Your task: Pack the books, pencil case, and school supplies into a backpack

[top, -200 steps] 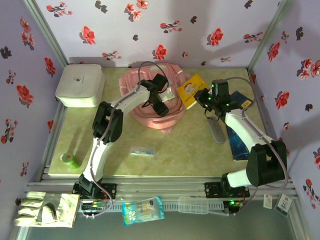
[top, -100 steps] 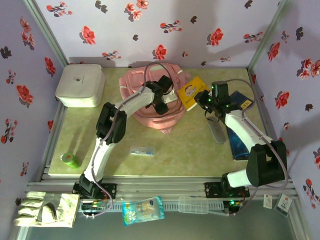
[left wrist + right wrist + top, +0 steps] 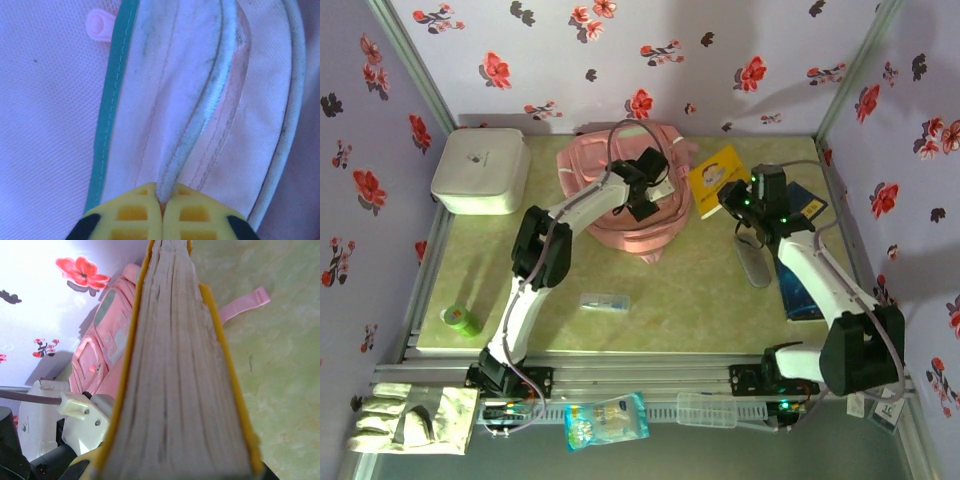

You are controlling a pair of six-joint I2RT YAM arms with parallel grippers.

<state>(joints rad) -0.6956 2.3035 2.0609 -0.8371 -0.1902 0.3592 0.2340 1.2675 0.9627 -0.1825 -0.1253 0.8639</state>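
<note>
The pink backpack (image 3: 592, 168) lies at the back middle of the table. My left gripper (image 3: 645, 197) is over its right side, shut on a pale trim cord (image 3: 200, 120) of the backpack (image 3: 50, 125), pinched between the yellow fingertips (image 3: 135, 215). My right gripper (image 3: 733, 200) is shut on the yellow book (image 3: 718, 173), held beside the backpack; its page edge (image 3: 180, 380) faces the wrist camera. The grey pencil case (image 3: 754, 265) lies right of centre. A navy book (image 3: 807, 205) and a brighter blue book (image 3: 798, 292) lie along the right side. A clear packet (image 3: 605, 302) and a green roll (image 3: 461, 320) sit nearer the front.
A white rounded box (image 3: 480, 170) stands at the back left. On the front rail lie pale gloves (image 3: 415, 418), a blue-white bag (image 3: 606, 421) and a clear box (image 3: 705, 408). A pink strap (image 3: 245, 302) trails on the green table (image 3: 700, 300). Flowered walls enclose three sides.
My left gripper has closed on the backpack's trim cord and moved slightly back. My right gripper has carried the yellow book a little to the right and back.
</note>
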